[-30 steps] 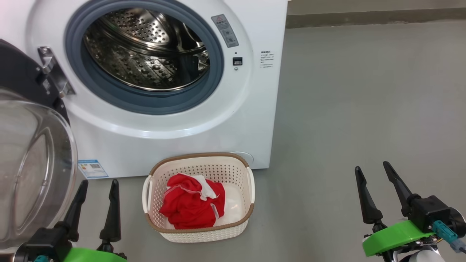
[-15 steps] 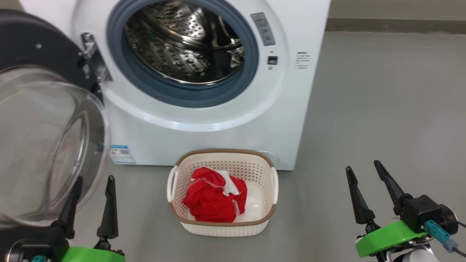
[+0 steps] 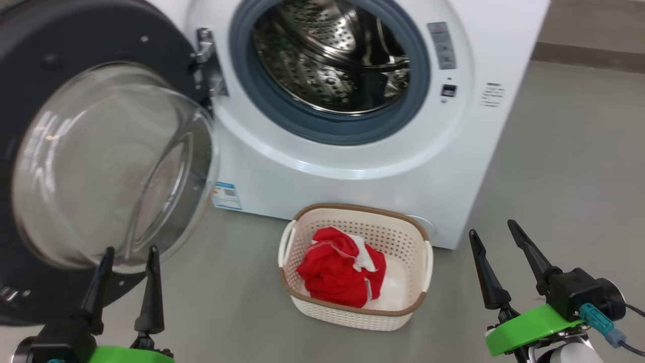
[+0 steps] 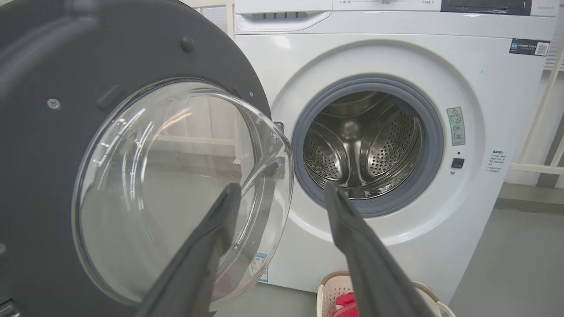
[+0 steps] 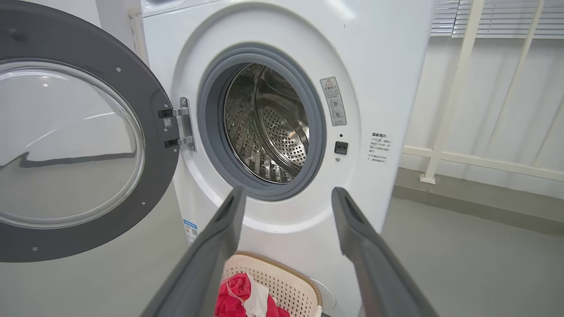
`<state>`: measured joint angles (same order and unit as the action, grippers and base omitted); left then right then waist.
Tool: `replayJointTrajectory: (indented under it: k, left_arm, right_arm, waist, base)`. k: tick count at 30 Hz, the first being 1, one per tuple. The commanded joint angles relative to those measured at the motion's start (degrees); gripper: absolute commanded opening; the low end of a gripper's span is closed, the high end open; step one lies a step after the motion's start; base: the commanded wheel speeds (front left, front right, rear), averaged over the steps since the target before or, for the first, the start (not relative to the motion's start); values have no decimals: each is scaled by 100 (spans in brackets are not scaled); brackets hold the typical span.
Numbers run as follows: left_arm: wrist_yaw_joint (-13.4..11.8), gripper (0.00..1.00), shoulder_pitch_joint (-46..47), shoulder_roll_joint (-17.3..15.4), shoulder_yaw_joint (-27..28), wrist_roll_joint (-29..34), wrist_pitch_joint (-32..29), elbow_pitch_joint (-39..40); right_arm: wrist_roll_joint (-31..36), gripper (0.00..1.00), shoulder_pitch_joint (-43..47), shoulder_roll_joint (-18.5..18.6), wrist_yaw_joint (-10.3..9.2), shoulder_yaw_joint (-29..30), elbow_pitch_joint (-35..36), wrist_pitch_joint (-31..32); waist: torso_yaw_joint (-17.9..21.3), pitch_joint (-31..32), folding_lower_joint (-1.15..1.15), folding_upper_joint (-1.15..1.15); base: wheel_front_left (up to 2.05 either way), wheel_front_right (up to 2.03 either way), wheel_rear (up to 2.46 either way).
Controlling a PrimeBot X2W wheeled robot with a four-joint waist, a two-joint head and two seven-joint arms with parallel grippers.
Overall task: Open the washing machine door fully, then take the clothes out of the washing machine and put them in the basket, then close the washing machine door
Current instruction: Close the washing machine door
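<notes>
- Floor (image 3: 554,166): smooth grey, matte, evenly lit, with no hard shadows.
- Wall (image 5: 467,127): white, with a darker grey strip (image 5: 484,207) along its foot.
- Cream rails (image 5: 450,88) stand against the wall.
- Slatted blind (image 5: 506,22) above them.

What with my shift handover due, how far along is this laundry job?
Done: the washing machine door stands wide open, the drum looks empty, and the red clothes lie in the basket. In hand: nothing; the left pincer and right pincer are both open and empty. Left: closing the door.
</notes>
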<state>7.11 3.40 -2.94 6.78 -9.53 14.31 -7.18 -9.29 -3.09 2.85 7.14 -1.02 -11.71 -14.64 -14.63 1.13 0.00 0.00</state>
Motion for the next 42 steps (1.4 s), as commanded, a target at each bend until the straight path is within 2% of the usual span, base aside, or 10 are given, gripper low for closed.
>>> replayJointTrajectory:
  k: [1, 10, 18, 41, 42]
  left_arm:
    - [-18, 100, 49, -65, 218, 87, 69, 170]
    - [-55, 100, 45, -58, 295, 145, 69, 75]
    - [-66, 100, 37, -57, 344, 160, 69, 20]
    - [-163, 100, 81, -35, 386, 232, 69, 21]
    - [-165, 72, 78, -35, 389, 242, 69, 36]
  right_arm:
    - [-13, 100, -269, 48, 35, -168, 166, -36]
    - [-19, 100, -351, 46, 35, -170, 199, -36]
    - [-15, 100, -427, 40, 35, -215, 217, -36]
    - [-14, 100, -465, 39, 35, -241, 166, -36]
    - [-15, 100, -464, 41, 35, -241, 165, -36]
  waist:
    - [-270, 52, 0, 0]
    - [-791, 58, 0, 0]
    - [-1104, 60, 0, 0]
    - [-1163, 0, 0, 0]
    - [-1159, 0, 0, 0]
  base:
    - [0, 0, 0]
    - [0, 0, 0]
    - [0, 0, 0]
    - [0, 0, 0]
    - [0, 0, 0]
